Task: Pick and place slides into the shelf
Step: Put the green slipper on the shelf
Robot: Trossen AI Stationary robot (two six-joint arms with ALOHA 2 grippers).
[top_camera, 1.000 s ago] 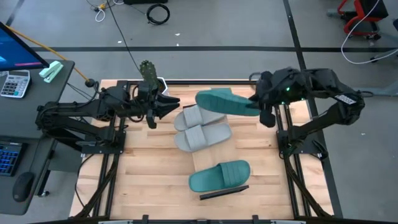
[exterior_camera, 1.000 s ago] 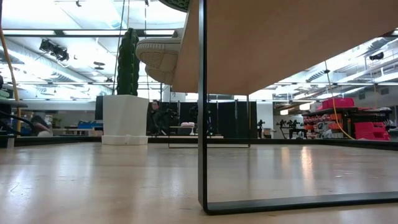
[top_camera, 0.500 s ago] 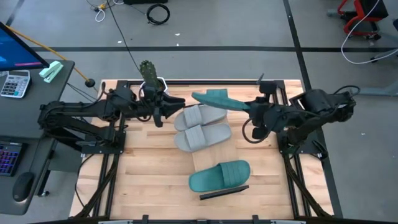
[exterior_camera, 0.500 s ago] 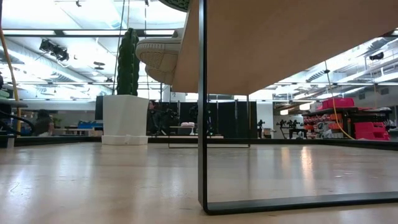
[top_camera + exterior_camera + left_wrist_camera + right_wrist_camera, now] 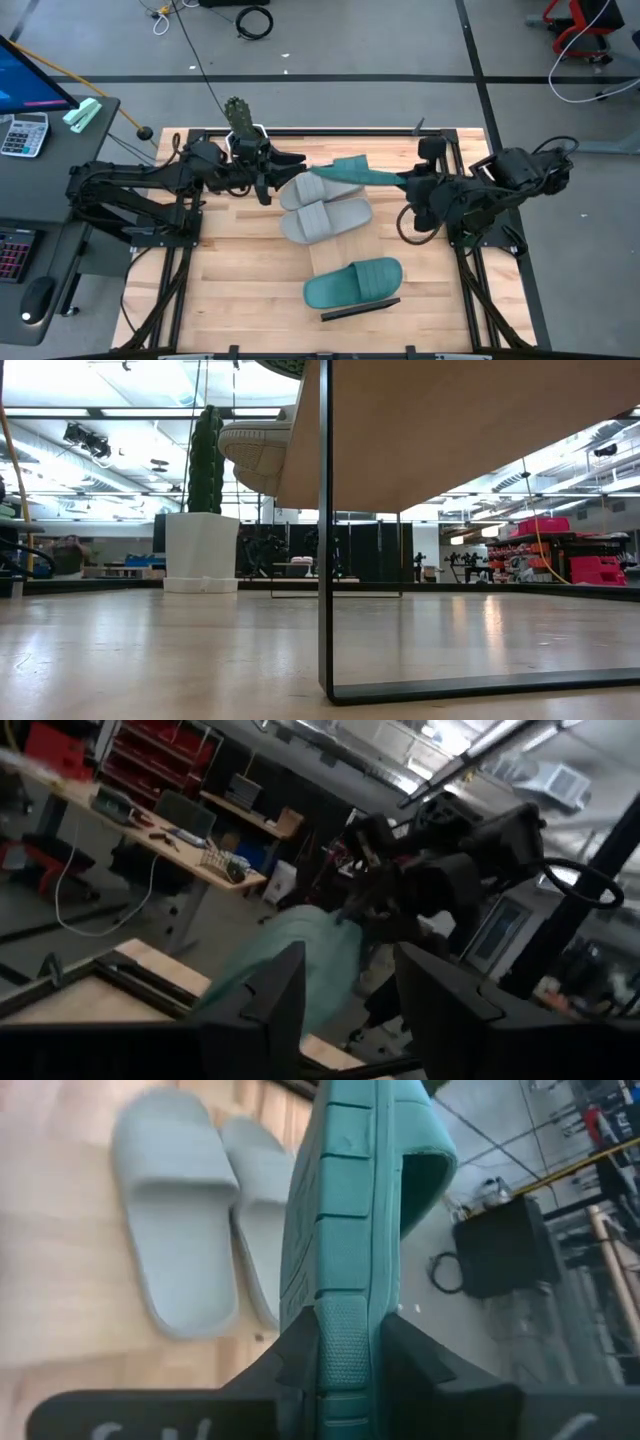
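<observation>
Teal slide [image 5: 345, 170] held off the table near the far edge, right tool [image 5: 404, 180] clamped on its end, sole edge between the fingers [image 5: 300, 1355]. Two grey slides [image 5: 322, 205] lie side by side on the shelf [image 5: 345, 250] mid-table; second teal slide [image 5: 353, 282] toward the near edge. Bare table [image 5: 240, 270] left of shelf. Left tool [image 5: 290, 160] reaches from the left, fingers [image 5: 275, 995] apart, just beside the held slide. Cactus pot [image 5: 238, 122] at far edge.

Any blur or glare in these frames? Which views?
Left wrist view: soft throughout, the teal slide smeared. Right wrist view: the teal slide's sole sharp between the right gripper fingers, grey slides soft. Low view: ceiling lights glare off the tabletop. High view: evenly lit, crisp.
</observation>
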